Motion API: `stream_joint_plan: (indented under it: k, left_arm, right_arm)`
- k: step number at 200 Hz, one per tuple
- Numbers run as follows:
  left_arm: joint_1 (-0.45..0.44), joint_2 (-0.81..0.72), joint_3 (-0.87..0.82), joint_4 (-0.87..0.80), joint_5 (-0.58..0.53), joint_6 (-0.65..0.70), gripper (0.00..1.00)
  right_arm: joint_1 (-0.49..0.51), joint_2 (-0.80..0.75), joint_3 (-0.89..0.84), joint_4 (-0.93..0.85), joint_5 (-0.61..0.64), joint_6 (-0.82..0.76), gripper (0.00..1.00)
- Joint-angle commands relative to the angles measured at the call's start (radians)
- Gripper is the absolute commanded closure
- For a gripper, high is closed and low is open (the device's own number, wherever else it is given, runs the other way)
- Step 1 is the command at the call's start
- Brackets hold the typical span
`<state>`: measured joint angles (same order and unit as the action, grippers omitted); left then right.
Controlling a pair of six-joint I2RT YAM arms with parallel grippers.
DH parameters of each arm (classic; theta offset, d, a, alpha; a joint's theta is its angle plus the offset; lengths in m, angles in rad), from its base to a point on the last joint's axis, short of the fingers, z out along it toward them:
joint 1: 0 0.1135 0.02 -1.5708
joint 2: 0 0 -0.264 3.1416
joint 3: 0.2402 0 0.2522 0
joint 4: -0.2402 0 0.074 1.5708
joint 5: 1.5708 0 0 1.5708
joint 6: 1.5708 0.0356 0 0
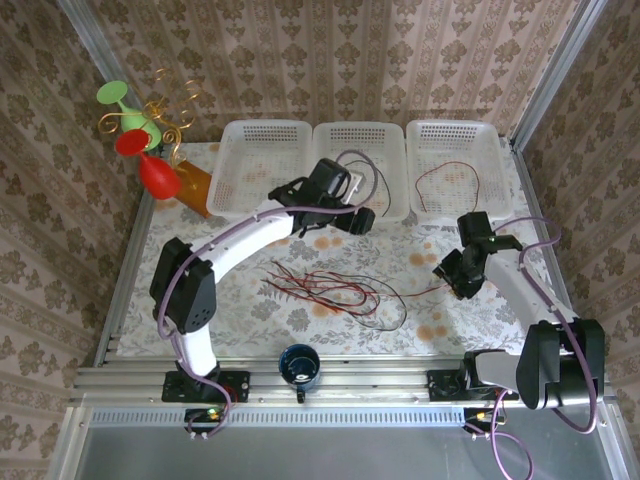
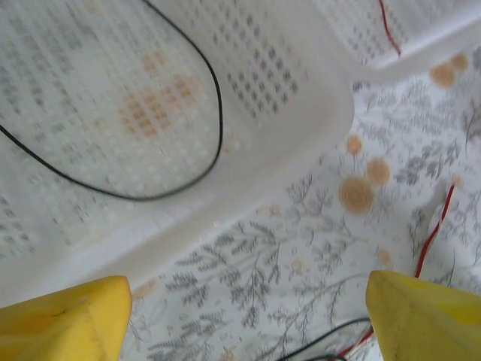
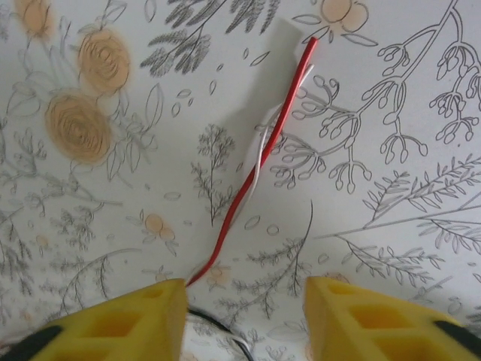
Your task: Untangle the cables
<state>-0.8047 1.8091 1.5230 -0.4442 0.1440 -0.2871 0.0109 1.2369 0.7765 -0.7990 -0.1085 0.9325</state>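
Now I count three white baskets (image 1: pixel 262 125), one black cable (image 2: pixel 219 124) in one, red-and-black tangle (image 1: pixel 335 285) on the cloth, left gripper (image 2: pixel 248 316) and right gripper (image 3: pixel 244 316) both spread apart.

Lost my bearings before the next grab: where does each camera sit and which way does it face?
Top external: above and behind the bases, looking down on the table; left arm and right arm show.
Left wrist: on the left arm, looking down at the middle basket and its black cable; left gripper open at bottom.
Right wrist: on the right arm, looking down at a red cable on the tablecloth; right gripper open at bottom.
Shared: top and left wrist both see that black cable.
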Motion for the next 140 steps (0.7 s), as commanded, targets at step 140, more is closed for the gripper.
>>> stream_joint_plan:
  k: [140]
  left_arm:
    - [-0.053, -0.158, -0.183, 0.041, 0.016, -0.018, 0.23]
  right_arm:
    - [-0.011, 0.259, -0.056, 0.244, 0.067, 0.093, 0.75]
